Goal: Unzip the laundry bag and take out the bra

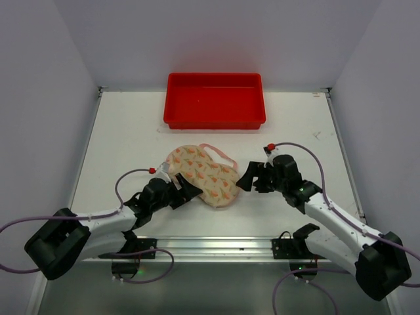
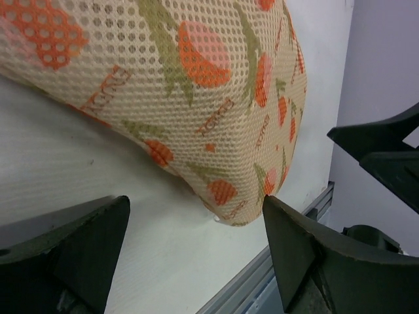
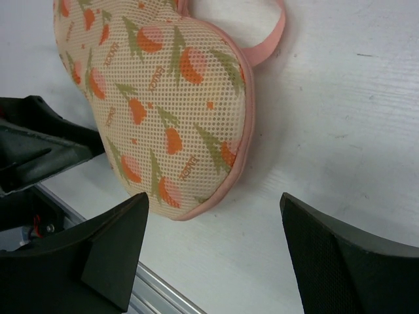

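Laundry bag [image 1: 202, 176] lies between your two grippers, and both of them face its rounded near lobe. Start with the left gripper [image 2: 196, 204]: its jaws stand wide apart and grip nothing. The tip of the lobe sits right in the gap ahead, just off the right-hand finger [image 2: 308, 261] and perhaps brushing it. The right gripper [image 3: 215, 199] is also spread wide and empty. From it the bag lies ahead and to the left, with the pink edging [image 3: 246, 124] just beyond the gap and clear of both fingers. So your left arm is the nearer one, by a little. Seen from above, the bag's long axis runs diagonally, from the lobe between the grippers away and to the left, so neither jaw line is square to it.

The cover is an open mesh in peach-beige, printed with orange-red flowers and green stems. It is soft and domed rather than flat, which suggests the bra is inside, though you cannot see it or any opening. The edging is a smooth pink binding that follows the curved outline. No zip puller shows in any view, so you will likely have to hunt for it along that seam. At the far end a pink loop [image 3: 273, 29] curls out onto the white table [image 1: 131, 131], which looks matte and smooth. Farthest off, well apart from the bag, stands a glossy red tray [image 1: 214, 121] with raised walls.
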`<state>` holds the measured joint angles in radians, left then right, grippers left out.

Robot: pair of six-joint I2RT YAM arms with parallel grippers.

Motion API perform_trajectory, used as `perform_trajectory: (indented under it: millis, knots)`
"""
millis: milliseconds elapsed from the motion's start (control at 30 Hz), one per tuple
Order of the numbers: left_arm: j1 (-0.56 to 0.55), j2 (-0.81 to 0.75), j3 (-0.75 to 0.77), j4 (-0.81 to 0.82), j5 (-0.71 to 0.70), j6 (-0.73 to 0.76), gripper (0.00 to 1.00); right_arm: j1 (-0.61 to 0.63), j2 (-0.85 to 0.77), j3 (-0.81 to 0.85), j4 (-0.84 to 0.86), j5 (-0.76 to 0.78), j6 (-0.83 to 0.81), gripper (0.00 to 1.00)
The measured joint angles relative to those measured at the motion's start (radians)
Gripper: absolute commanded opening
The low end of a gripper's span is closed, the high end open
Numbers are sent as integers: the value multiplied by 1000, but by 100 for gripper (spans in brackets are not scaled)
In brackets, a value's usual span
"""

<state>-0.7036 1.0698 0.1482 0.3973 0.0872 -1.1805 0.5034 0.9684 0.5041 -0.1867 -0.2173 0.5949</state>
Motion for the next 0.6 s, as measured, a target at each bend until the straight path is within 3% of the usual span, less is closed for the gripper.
perform_trajectory:
  millis: [100,200,233,300,333,367,400,600]
  knots:
    - [-2,82,0,82,-22,-19,72,1,-42,-35,40,-14,-1,82]
    - [-6,182,0,187,-28,-45,50,3,-77,-72,80,-24,-12,81]
    - [-10,211,1,216,-28,-55,35,5,-88,-82,89,-29,-16,81]
    - [-20,255,2,256,-28,-67,21,10,-105,-97,104,-37,-24,81]
    - [-29,272,6,272,-29,-73,9,17,-115,-105,112,-39,-28,81]
    - [-38,285,13,282,-30,-81,4,24,-126,-113,124,-39,-31,80]
    - [-47,292,21,292,-31,-85,1,36,-137,-121,135,-39,-33,80]
    - [-85,286,59,326,-62,-140,0,147,-163,-140,177,-16,-38,76]
